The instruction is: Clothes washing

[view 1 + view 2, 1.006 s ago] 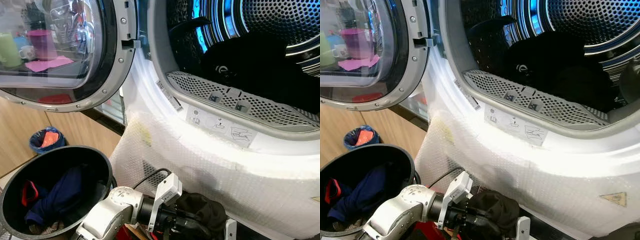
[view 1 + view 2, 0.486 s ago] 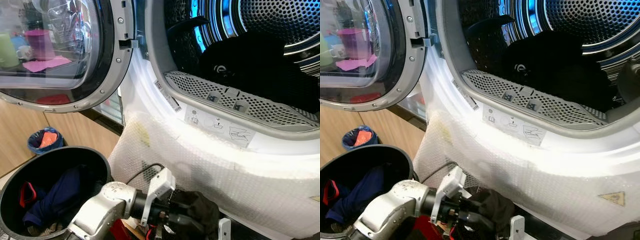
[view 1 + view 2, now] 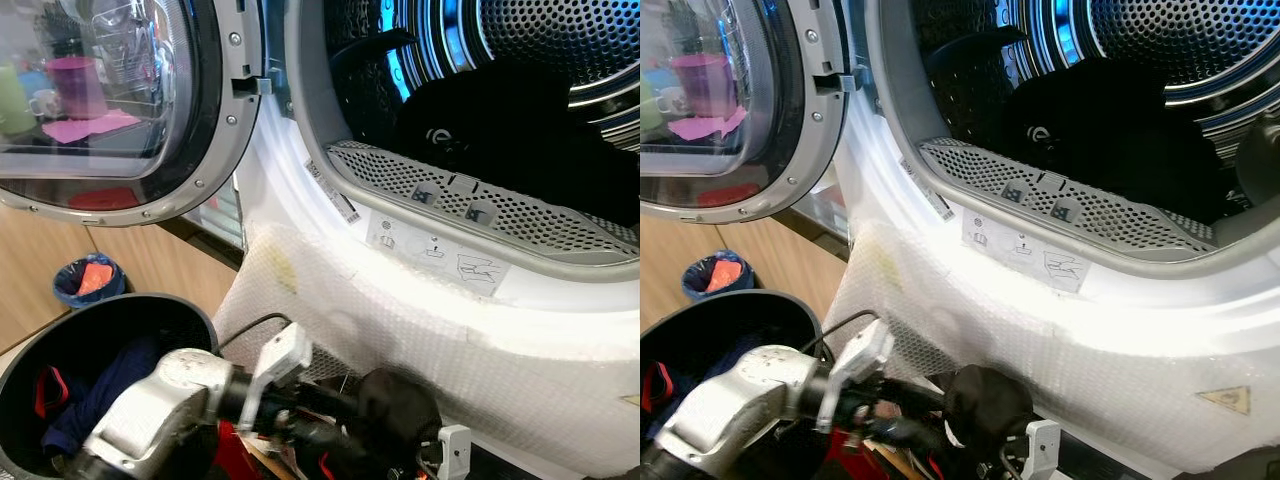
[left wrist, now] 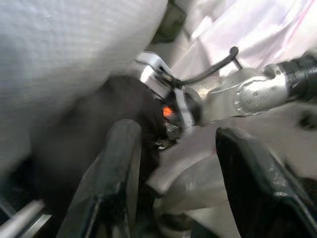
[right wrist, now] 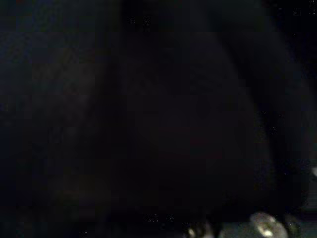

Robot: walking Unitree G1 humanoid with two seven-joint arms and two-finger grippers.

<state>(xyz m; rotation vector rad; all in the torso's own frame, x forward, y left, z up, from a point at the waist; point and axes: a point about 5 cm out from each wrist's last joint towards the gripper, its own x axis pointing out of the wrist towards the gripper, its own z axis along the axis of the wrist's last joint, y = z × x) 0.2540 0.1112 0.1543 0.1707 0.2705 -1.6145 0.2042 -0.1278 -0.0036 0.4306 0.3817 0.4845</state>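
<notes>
One dark garment [image 3: 400, 408] is hanging bunched at the left gripper [image 3: 345, 440], below the open washer.
Since a second ago the left arm [image 3: 165, 400] is drawing back to the left, the bundle still beneath the bubble-wrapped washer front [image 3: 480, 360]. In the left wrist view the fingers [image 4: 116, 168] are standing wide, the dark cloth lying against one; the bundle shows no clear long axis. Right gripper fingers: cannot tell. Beside the arm, the black basket [image 3: 30, 365] is holding blue and red clothes [image 3: 90, 400]. Farther off, more dark laundry [image 3: 510, 130] is lying in the drum [image 3: 560, 40], the door [image 3: 120, 100] swung open.
</notes>
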